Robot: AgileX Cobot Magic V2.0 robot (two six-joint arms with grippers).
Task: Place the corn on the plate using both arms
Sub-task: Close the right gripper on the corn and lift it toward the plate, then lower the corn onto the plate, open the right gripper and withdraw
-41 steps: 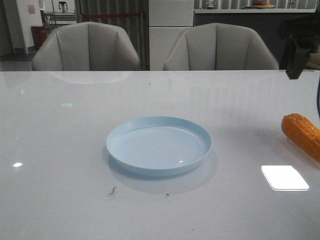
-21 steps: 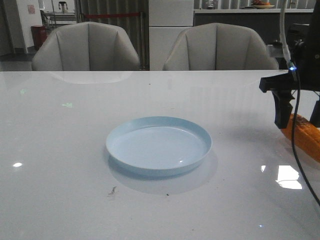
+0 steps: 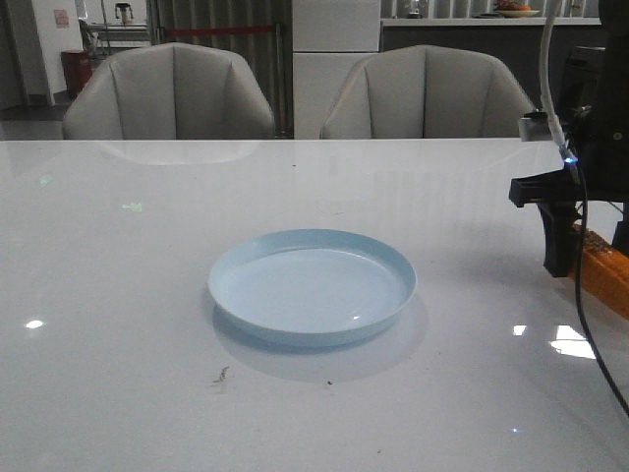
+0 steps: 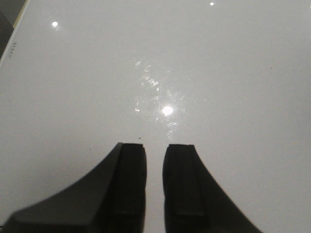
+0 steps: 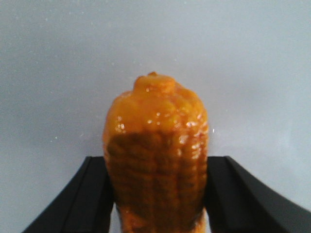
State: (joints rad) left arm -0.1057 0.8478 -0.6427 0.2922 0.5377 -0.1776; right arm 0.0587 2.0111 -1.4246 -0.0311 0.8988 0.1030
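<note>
Right tool (image 5: 156, 194) straddling the corn (image 5: 156, 155) at the desk's (image 3: 118, 295) right edge; plate (image 3: 397, 271) well apart at centre.

The right tool's fingers sit spread on either side of the cob, hard against it — whether they already pinch it I cannot tell. The left tool (image 4: 154, 179) hangs over bare desk, its fingers almost pressed together, holding nothing. The cob is glossy, rounded and ridged with kernel rows; the desk is slick and mirror-smooth — an off-centre squeeze could roll or squirt the corn sideways, perhaps off the edge. The shallow pale-blue plate has only a low rim to stop it.
</note>
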